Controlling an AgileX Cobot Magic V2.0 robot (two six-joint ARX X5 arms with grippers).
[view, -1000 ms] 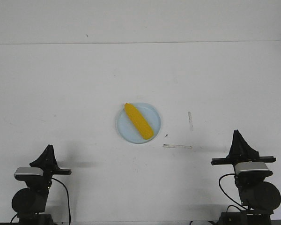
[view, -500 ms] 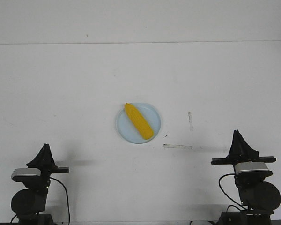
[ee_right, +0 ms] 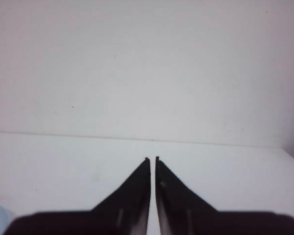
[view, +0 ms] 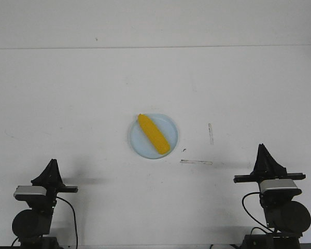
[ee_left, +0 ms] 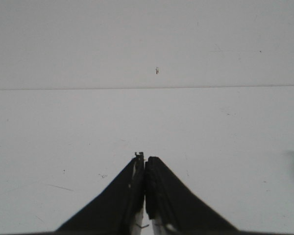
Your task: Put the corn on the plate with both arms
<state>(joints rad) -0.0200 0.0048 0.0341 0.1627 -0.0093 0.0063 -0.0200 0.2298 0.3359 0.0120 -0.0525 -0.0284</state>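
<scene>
Nearest you, the left hand [view: 52, 167] and right hand [view: 263, 152] sit folded near their bases, fingers pressed together on nothing. Farther out, mid-tabletop [view: 67, 93], the corn [view: 153, 134] lies diagonally inside the plate [view: 168, 125], so your task looks finished. Each wrist view catches only a pale sliver of plate.

the corn [view: 153, 134] looks like smooth, bright yellow plastic with a faint sheen. the plate [view: 168, 127] under it is pale blue plastic, smooth and softly glossy. the table [view: 93, 104] ahead of the fingers [ee_left: 161, 196] is matt white, lightly scuffed and speckled. the fingers themselves are matt black.
</scene>
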